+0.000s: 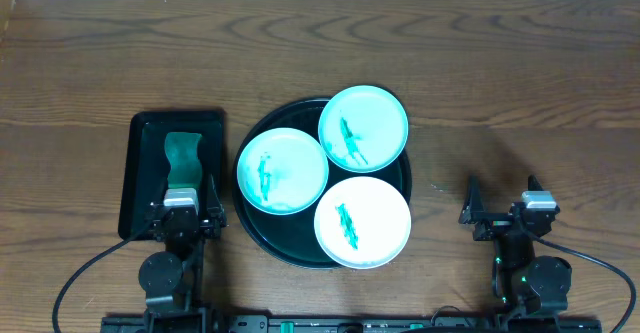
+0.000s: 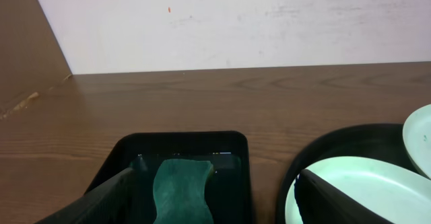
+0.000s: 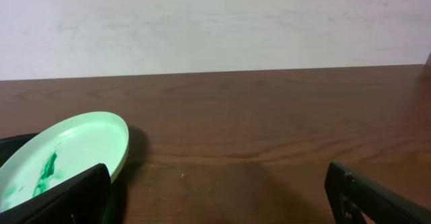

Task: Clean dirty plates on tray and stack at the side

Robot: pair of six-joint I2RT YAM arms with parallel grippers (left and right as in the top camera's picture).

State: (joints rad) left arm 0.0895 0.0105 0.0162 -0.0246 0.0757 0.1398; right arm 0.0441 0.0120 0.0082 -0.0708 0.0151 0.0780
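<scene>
Between the left arm's fingers (image 2: pixel 101 200), the dark green wavy-edged cloth or sponge (image 2: pixel 176 187) and its black rectangular plastic tray (image 2: pixel 180 140) run off the bottom edge. Just outside the right-hand finger, a pale-mint round plate (image 2: pixel 377 180) and the large round dark tray (image 2: pixel 337 140) are cropped. One of the right arm's fingers (image 3: pixel 67 197) hides part of a smeared mint plate (image 3: pixel 74 143).

plates (image 1: pixel 283 171) on tray (image 1: pixel 273 232), smaller tray (image 1: pixel 145 173) to left

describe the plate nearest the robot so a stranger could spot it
Find the large round dark tray on the table. Of the three smeared plates on it, this plate overhangs the near rim. It is the whitest, with one green smear; the others look mint.
</scene>
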